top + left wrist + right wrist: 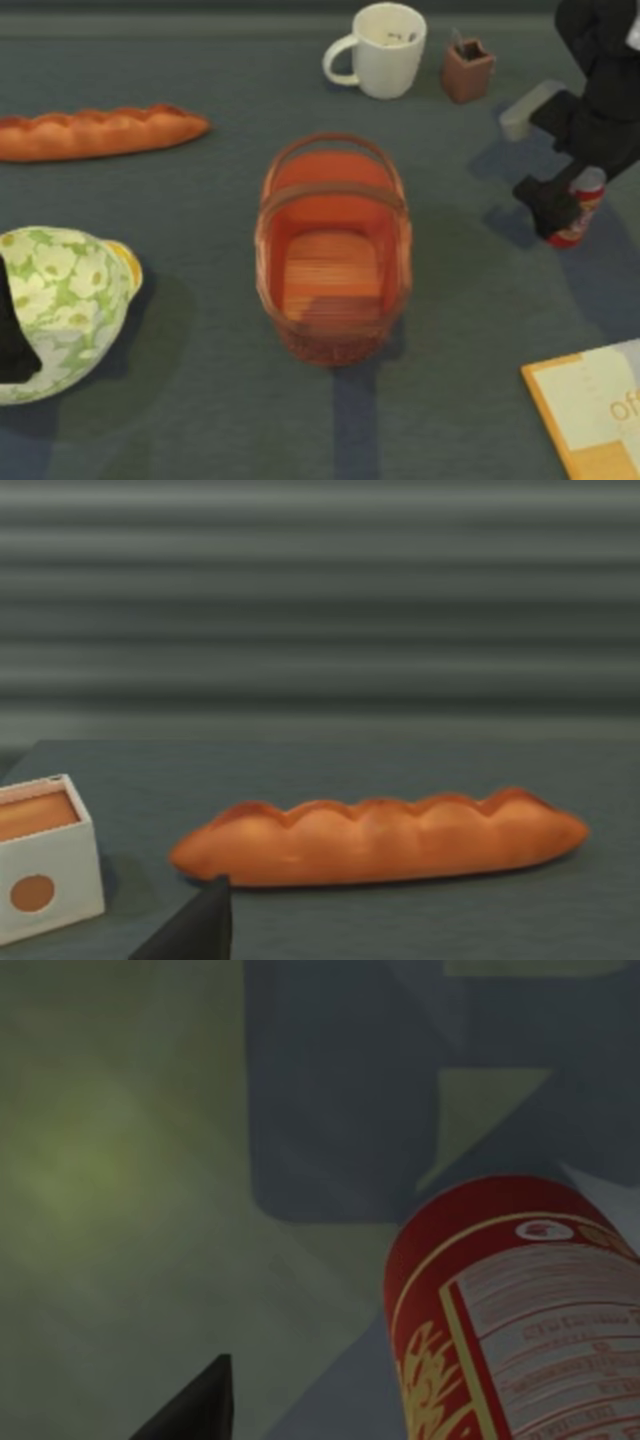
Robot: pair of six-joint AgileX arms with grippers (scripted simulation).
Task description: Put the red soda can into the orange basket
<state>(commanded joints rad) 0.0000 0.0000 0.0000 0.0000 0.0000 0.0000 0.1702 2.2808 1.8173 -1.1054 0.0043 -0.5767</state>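
The red soda can (586, 198) stands upright at the table's right side, silver top up. In the right wrist view the red soda can (510, 1310) fills the near side with its label showing. My right gripper (562, 207) is down at the can, open, with one dark finger (200, 1410) well apart from the can and the other finger hidden. The orange basket (333, 250) sits in the middle of the table, to the left of the can, with both handles arched over an empty slatted floor. At the left edge, my left gripper (12, 340) hangs parked and open above the green floral vessel.
A baguette (100, 132) lies at the back left. A white mug (385, 50), a small brown holder (467, 70) and a grey block (530, 108) stand at the back. A green floral vessel (60, 300) is front left, a yellow book (595, 410) front right.
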